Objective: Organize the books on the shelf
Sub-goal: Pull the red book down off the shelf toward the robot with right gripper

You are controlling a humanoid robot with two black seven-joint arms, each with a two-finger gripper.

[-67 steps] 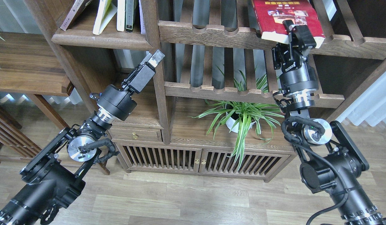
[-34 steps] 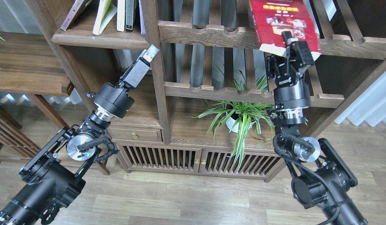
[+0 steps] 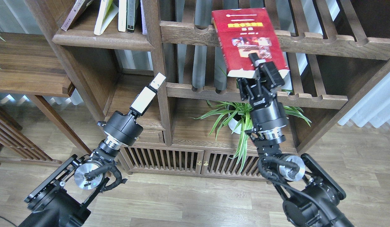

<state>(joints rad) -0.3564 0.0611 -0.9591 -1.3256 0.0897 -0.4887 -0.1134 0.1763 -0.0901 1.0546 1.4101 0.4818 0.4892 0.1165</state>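
Observation:
My right gripper [image 3: 260, 70] is shut on the lower edge of the red book [image 3: 245, 34] with a yellow title and photos. It holds the book upright, tilted a little left, in front of the slatted racks, right of centre. The shelf [image 3: 103, 41], a dark-brown board with a rounded front edge, is at the upper left. A leaning maroon book [image 3: 75, 12] and a yellow-green book [image 3: 103, 15] stand on it. My left gripper [image 3: 157, 82] is empty, below the shelf by the bookcase's upright post; its fingers cannot be told apart.
Thin white and dark-spined books [image 3: 127, 15] stand at the shelf's right end. Two slatted racks [image 3: 188, 31] fill the middle bay. A potted spider plant [image 3: 242, 121] sits under my right wrist. A lighter wooden table [image 3: 27, 66] is at the left.
My right gripper has carried the red book left and down, off the upper slatted rack. My left arm has dropped lower and swung slightly right.

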